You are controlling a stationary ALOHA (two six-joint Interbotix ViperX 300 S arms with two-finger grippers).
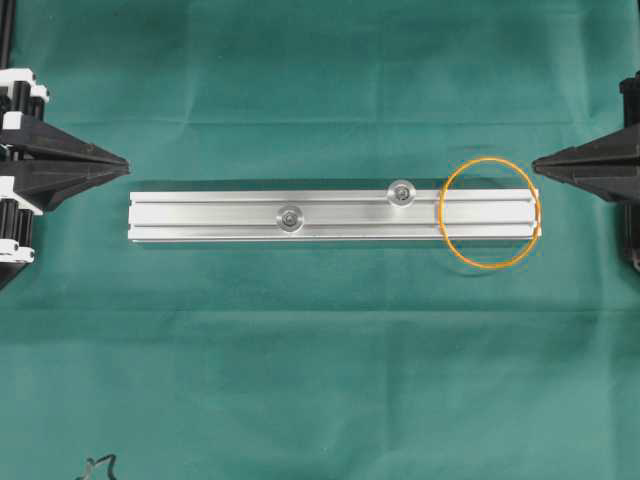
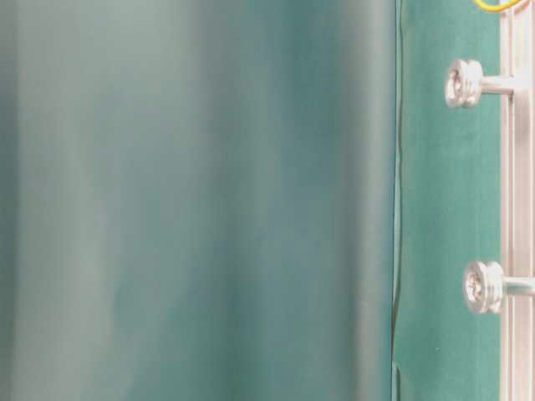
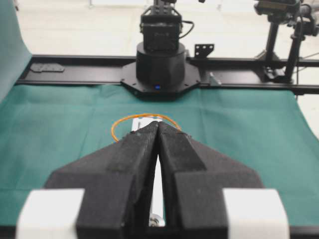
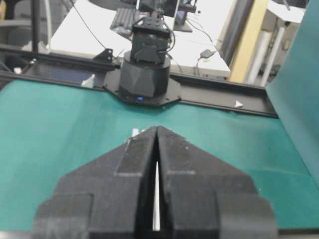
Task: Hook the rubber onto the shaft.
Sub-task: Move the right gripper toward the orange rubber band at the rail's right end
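A: Where's the rubber band (image 1: 489, 213)?

B: Draped over the aluminium rail's (image 1: 220, 217) right end, nearest the right gripper (image 1: 537, 165). It probably lies loose.

A: Claws?

B: Right and left gripper (image 1: 126, 161) both pressed together, empty. The shafts (image 1: 401, 191) stand upright along the rail.

A rail (image 1: 330, 217) lies across the middle of the worktop (image 1: 320, 380). Two shafts stand on it: one (image 1: 290, 216) near its middle, the other (image 1: 402, 192) further right and nearer the far edge. The rubber (image 1: 489, 213) lies over the rail's right end, right of both shafts. The left hand (image 1: 122, 160) sits off the rail's left end, the right hand (image 1: 540, 162) off its right end.
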